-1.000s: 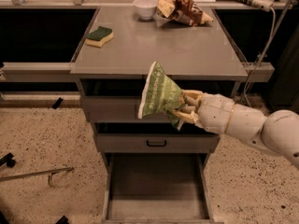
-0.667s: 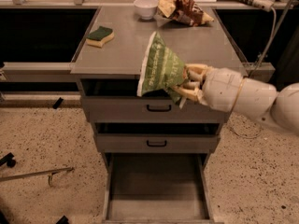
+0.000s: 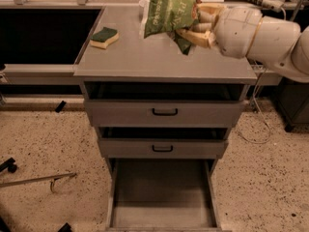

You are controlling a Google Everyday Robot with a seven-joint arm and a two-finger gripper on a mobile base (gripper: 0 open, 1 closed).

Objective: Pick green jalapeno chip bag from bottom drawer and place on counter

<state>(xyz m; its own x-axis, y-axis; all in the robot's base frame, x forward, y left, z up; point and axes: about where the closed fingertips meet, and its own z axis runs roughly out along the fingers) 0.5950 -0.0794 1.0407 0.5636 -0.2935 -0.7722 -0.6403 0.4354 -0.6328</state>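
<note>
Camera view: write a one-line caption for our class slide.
The claw, shut on the green jalapeno chip bag, holds it above the counter; the bottom drawer stands open below.

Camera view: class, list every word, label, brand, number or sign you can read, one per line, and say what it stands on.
No text here can be read.
green jalapeno chip bag, clamped in the gripper above the counter: pale lettering, too blurred to read.
sponge: no text.
drawer fronts: no labels or numbers.
</note>
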